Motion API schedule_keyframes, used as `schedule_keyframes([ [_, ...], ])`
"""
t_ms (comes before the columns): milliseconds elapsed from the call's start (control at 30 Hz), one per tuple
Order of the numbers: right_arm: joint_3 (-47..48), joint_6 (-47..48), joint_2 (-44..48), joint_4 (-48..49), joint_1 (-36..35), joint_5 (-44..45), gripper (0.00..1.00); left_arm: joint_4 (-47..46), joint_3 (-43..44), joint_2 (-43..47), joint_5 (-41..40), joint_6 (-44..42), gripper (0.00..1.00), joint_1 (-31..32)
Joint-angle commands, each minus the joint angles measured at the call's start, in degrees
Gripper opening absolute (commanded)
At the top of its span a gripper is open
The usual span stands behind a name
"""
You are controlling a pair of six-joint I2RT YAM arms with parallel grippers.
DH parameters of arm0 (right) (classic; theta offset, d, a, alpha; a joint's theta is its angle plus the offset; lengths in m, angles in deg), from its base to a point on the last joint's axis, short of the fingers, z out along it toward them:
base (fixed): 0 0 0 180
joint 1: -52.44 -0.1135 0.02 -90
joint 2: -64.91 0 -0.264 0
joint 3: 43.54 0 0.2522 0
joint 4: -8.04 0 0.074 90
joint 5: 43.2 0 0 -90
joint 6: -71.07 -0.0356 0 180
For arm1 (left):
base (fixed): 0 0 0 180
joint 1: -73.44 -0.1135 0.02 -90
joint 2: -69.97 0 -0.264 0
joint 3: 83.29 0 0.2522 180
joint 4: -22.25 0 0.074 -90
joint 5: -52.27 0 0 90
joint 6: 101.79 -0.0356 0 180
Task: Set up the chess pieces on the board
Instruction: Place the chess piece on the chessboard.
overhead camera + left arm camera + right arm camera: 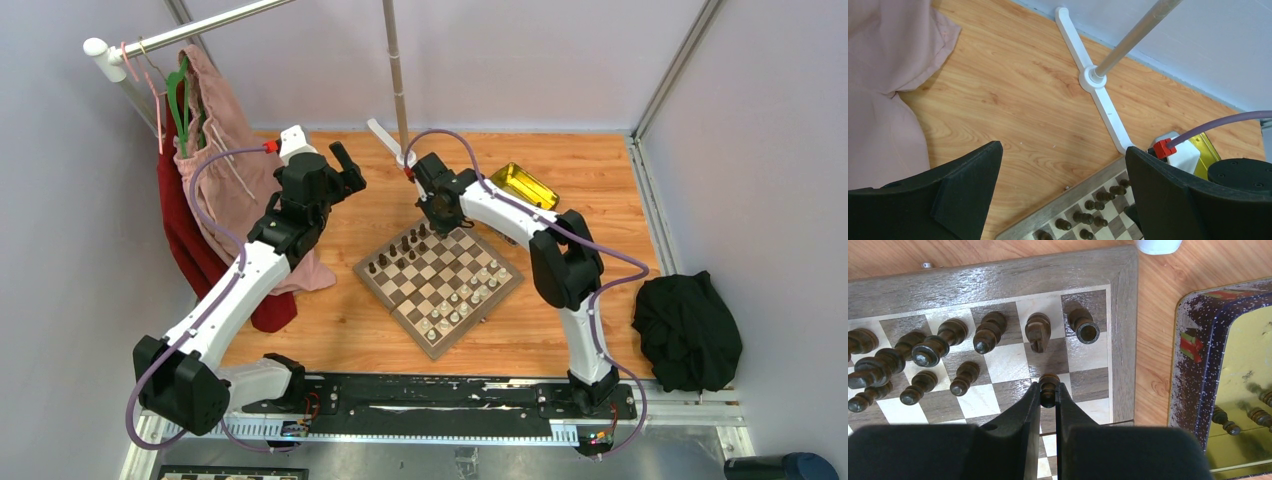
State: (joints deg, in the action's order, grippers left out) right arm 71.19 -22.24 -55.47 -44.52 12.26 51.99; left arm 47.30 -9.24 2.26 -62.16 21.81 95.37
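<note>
Right pincer (pixel 1048 392), narrowly apart, tight around one dark pawn (pixel 1049 381).

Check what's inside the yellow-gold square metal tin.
At least two dark brown chess pieces lie on the yellow-gold square tin's floor. The right wrist view cuts off the rest.
</note>
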Motion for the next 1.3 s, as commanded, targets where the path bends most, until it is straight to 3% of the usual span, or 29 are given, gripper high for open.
schedule_keyframes([
  [0, 2.6, 1.1, -2.1, -0.7, -1.0, 0.7, 0.0, -0.6, -0.5, -0.3, -0.4, -0.3, 1.0, -0.2],
  [900, 4.9, 1.6, -4.8, -0.7, -0.9, 0.9, 0.01, -1.7, 0.1, -2.6, 0.1, -0.9, 1.0, -0.2],
  [1267, 4.8, 1.7, -4.9, -0.7, -0.9, 0.5, 0.28, -1.6, 0.1, -2.1, 0.0, -1.1, 1.0, -0.2],
])
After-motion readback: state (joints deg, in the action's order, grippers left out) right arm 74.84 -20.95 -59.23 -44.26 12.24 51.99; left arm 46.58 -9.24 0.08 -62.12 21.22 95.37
